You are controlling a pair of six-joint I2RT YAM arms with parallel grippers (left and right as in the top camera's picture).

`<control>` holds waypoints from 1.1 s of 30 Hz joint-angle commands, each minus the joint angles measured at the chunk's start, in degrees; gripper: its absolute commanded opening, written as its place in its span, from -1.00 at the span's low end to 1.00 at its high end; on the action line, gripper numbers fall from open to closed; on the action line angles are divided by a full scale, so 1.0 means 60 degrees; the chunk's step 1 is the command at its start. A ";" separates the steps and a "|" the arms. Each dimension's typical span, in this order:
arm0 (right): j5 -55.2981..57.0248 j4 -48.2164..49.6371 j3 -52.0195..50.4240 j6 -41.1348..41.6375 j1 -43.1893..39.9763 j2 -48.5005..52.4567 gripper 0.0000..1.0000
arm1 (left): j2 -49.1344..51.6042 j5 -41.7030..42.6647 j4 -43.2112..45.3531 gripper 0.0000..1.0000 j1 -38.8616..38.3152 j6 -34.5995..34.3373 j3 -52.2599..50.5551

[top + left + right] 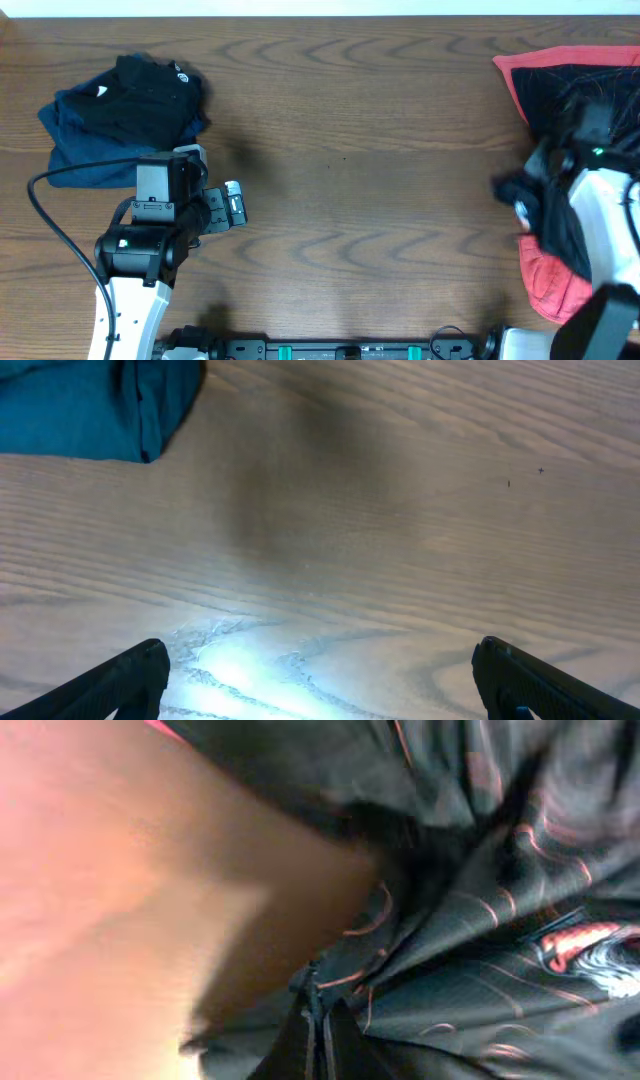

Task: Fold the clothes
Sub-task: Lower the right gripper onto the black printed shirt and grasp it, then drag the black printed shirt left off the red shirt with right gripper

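Black jersey (480, 920): right gripper (320, 1025) pinching it | left gripper (320, 660) spread wide | blue pile (80, 135) nearby

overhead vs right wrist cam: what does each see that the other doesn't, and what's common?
Overhead only: the blue-and-black clothes pile at far left and the left pincer beside it. Right wrist only: the right pincer shut on the black jersey, plus the orange logo and thin contour lines. Both: the black jersey and some wooden table, blurred in the wrist view.
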 commanded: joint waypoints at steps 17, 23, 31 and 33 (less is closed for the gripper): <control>-0.4226 0.0827 0.1129 -0.2728 0.5082 -0.0102 -0.98 | 0.0055 0.0018 0.0120 0.96 -0.0040 -0.0124 0.0215; -0.3672 0.2769 0.1129 -0.2208 0.6670 0.0809 -0.98 | 0.0055 0.0018 0.0120 0.96 -0.0040 -0.0124 0.0215; -0.2189 0.4747 0.1133 -0.0882 0.6969 0.1672 -0.84 | 0.0055 0.0018 0.0211 0.96 -0.0040 -0.0124 0.0215; -0.1625 0.5151 0.1137 -0.0783 0.6827 0.1617 -0.38 | 0.0055 0.0022 0.0313 0.96 -0.0040 -0.0127 0.0215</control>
